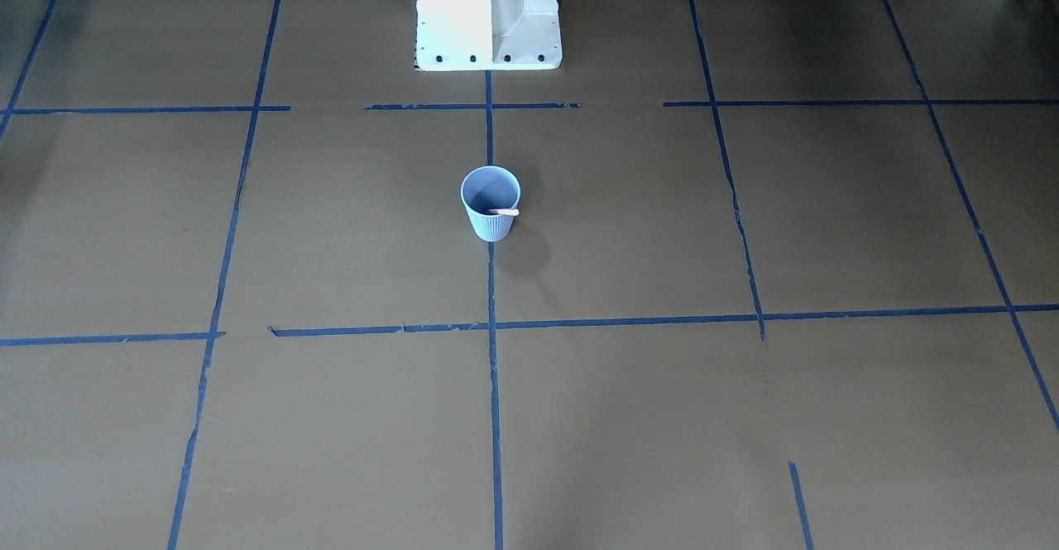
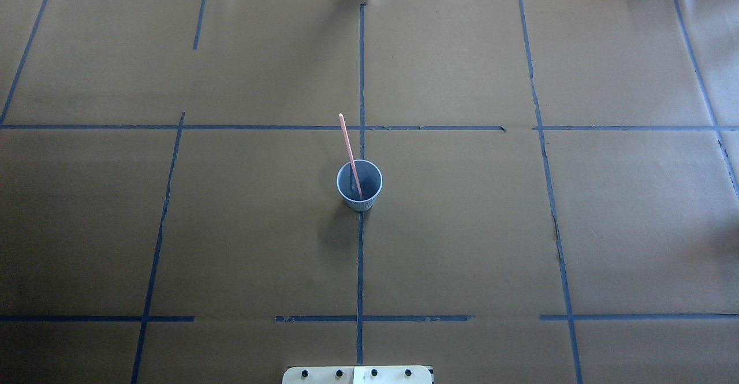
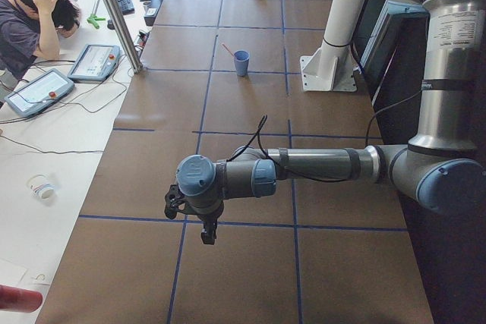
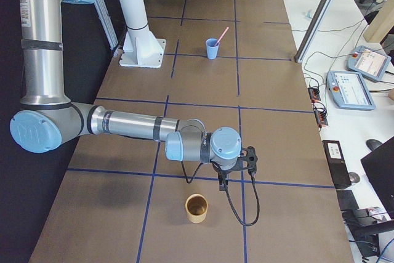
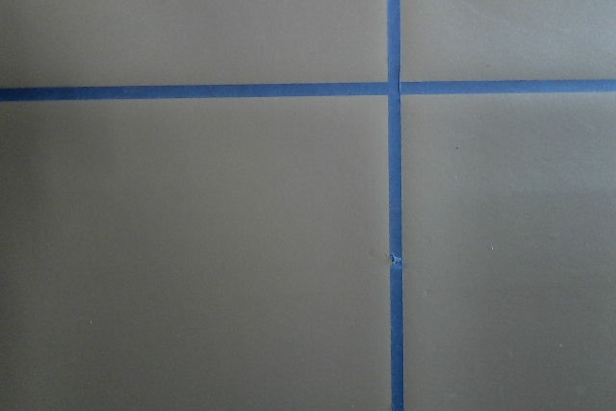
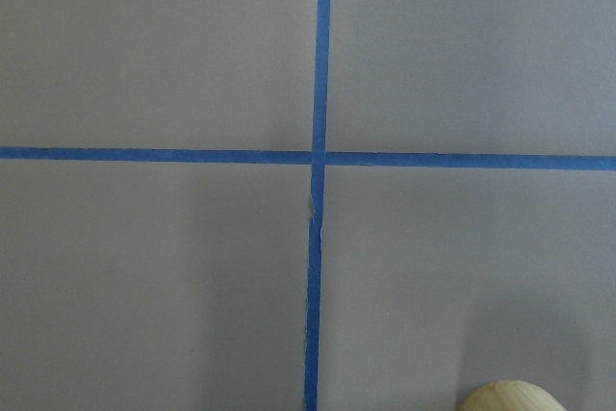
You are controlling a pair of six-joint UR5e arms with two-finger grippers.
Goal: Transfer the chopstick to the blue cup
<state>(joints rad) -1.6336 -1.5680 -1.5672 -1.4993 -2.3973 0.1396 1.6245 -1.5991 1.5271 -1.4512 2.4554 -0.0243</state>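
Observation:
The blue cup (image 2: 359, 185) stands upright at the middle of the table on a tape line; it also shows in the front view (image 1: 490, 203). One pale pink chopstick (image 2: 349, 150) stands in it, leaning away from the robot and sticking out over the rim. My left gripper (image 3: 206, 234) hangs over the table's left end, far from the cup. My right gripper (image 4: 221, 184) hangs over the table's right end. Both show only in the side views, so I cannot tell whether they are open or shut. The left wrist view shows only paper and tape.
A tan cup (image 4: 197, 208) stands on the table just below and beside my right gripper; its rim shows in the right wrist view (image 6: 510, 398). The white robot base (image 1: 488, 12) stands behind the blue cup. An operator (image 3: 34, 20) sits past the table's far side.

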